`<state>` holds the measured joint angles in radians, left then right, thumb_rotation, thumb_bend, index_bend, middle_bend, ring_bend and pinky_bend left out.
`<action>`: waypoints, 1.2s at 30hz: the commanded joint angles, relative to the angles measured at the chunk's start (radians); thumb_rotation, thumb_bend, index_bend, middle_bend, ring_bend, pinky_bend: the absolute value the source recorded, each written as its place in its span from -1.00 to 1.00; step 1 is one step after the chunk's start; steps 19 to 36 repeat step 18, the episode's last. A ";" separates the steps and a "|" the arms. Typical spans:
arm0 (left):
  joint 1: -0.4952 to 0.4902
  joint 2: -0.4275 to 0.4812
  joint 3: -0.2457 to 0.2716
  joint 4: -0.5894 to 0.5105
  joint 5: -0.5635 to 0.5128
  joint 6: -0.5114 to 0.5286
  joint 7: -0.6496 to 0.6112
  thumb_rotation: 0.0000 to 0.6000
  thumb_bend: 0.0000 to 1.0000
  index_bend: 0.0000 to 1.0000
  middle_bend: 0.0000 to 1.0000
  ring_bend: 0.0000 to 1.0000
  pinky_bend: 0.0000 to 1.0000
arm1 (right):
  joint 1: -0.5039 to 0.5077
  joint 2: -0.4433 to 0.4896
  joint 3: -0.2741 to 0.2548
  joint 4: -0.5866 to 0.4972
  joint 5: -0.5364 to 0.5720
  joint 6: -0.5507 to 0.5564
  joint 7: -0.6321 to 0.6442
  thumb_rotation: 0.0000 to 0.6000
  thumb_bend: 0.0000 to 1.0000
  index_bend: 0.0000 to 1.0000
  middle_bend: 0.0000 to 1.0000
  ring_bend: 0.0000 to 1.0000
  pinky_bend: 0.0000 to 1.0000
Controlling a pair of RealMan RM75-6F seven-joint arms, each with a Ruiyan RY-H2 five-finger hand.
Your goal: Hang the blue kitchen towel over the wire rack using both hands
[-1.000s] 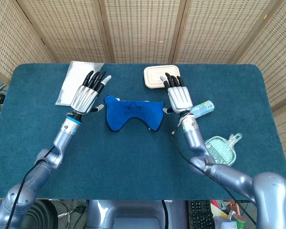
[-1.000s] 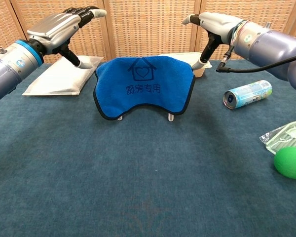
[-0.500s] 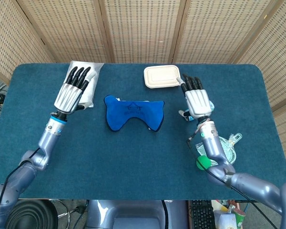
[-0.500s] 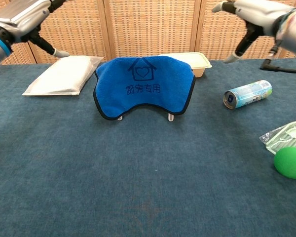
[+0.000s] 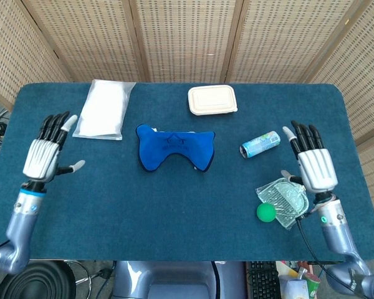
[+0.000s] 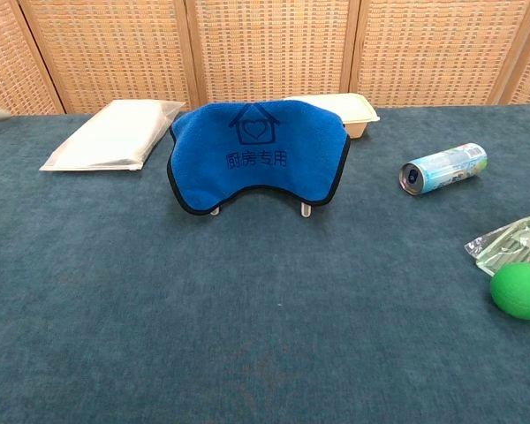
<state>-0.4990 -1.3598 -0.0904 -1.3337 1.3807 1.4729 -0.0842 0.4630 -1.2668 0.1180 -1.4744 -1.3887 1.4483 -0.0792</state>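
Worktop [image 5: 174, 205]: dark teal, felt-like nap; blue kitchen towel [image 6: 257, 152] at centre, draped over the wire rack [image 6: 306, 210], only pale feet visible beneath; soft terry with dark edging and a printed house, both sides hanging evenly, so the hang looks complete; left hand [image 5: 42, 156] and right hand [image 5: 314, 167] well apart at opposite worktop edges, fingers spread, holding nothing, apparently clear of the work; small can [image 5: 260, 144] lying on its side.

We see a teal carpeted table [image 5: 174, 205] backed on the far side by folding woven wicker screens [image 5: 187, 37] in wooden frames.
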 commanded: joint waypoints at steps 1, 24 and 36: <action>0.158 0.080 0.063 -0.154 -0.045 0.101 0.065 1.00 -1.00 -1.00 -1.00 -1.00 -1.00 | -0.098 0.018 -0.068 -0.005 -0.063 0.088 0.074 1.00 -1.00 -1.00 -1.00 -1.00 -1.00; 0.377 0.094 0.218 -0.334 0.107 0.266 0.264 1.00 -1.00 -1.00 -1.00 -1.00 -1.00 | -0.389 0.013 -0.223 -0.165 -0.200 0.345 0.047 1.00 -1.00 -1.00 -1.00 -1.00 -1.00; 0.377 0.094 0.218 -0.334 0.107 0.266 0.264 1.00 -1.00 -1.00 -1.00 -1.00 -1.00 | -0.389 0.013 -0.223 -0.165 -0.200 0.345 0.047 1.00 -1.00 -1.00 -1.00 -1.00 -1.00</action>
